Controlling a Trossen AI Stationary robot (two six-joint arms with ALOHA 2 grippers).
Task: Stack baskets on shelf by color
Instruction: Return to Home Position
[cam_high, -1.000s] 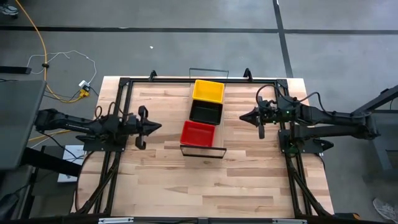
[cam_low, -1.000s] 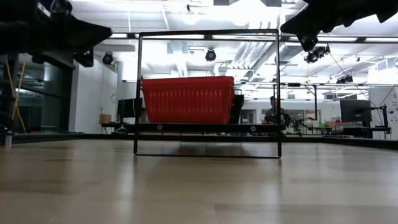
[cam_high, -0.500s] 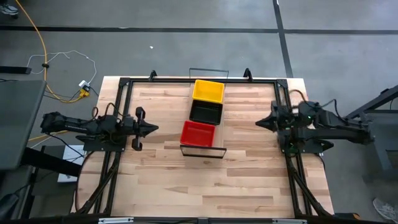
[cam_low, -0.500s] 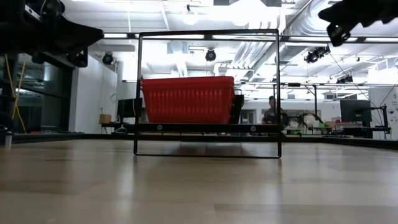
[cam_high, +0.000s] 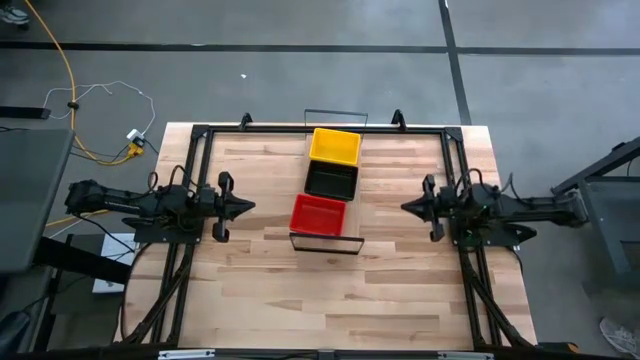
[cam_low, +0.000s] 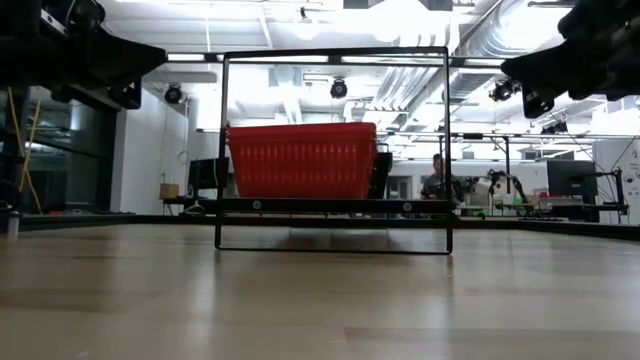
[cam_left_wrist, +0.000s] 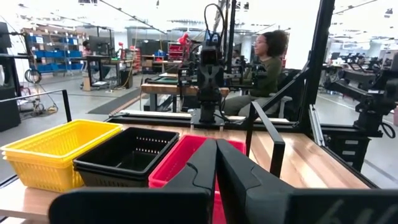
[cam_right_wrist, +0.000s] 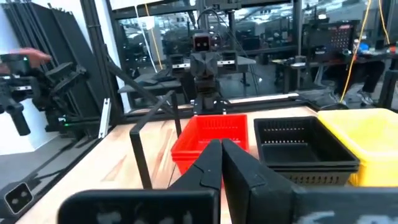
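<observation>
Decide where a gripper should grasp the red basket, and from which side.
Probably pinch the thin rim of the red basket from above, on a side facing an arm: its top is open, while the black basket and wire frame crowd its ends.

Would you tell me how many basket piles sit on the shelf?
3: the yellow pile at one end, the black pile in the middle, the red pile at the other end. Baskets nested within each may be hidden.

Wide-open robotics lab here: grey concrete floor (cam_high: 300, 85) with a yellow cable (cam_high: 57, 62) trailing across, exposed ceiling ducts (cam_low: 410, 85) and strip lights overhead, racks of blue bins (cam_left_wrist: 46, 55), a person (cam_left_wrist: 267, 62) seated among workbenches.
</observation>
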